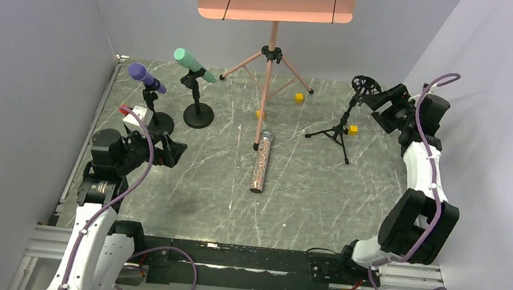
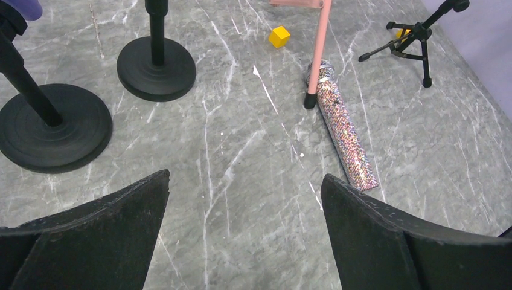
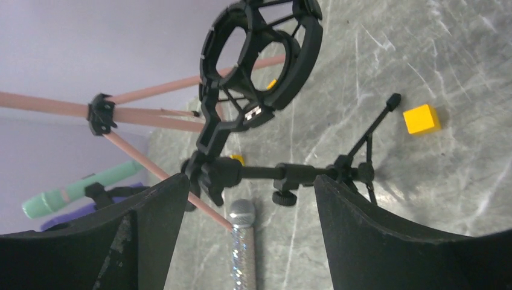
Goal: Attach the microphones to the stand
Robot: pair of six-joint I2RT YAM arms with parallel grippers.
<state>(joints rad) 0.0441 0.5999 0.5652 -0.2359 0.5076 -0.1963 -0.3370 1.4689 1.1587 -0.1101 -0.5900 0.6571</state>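
Note:
The mint-green microphone (image 1: 193,63) and the purple microphone (image 1: 146,77) each sit tilted in a clip on a round-based stand at the back left. The glittery microphone (image 1: 261,161) lies flat mid-table, its mesh head (image 3: 241,212) against a leg of the pink music stand. A black tripod stand (image 1: 343,126) at the back right carries an empty ring mount (image 3: 259,57). My right gripper (image 3: 249,187) is open just to the right of that stand's arm, holding nothing. My left gripper (image 2: 244,181) is open over bare table, the glittery microphone (image 2: 344,130) ahead to its right.
The pink music stand (image 1: 270,59) rises at the back centre, its legs spread on the table. Small yellow cubes (image 1: 299,97) (image 1: 352,130) lie near the tripod. The two round bases (image 2: 156,66) (image 2: 51,127) sit ahead-left of the left gripper. Grey walls close both sides.

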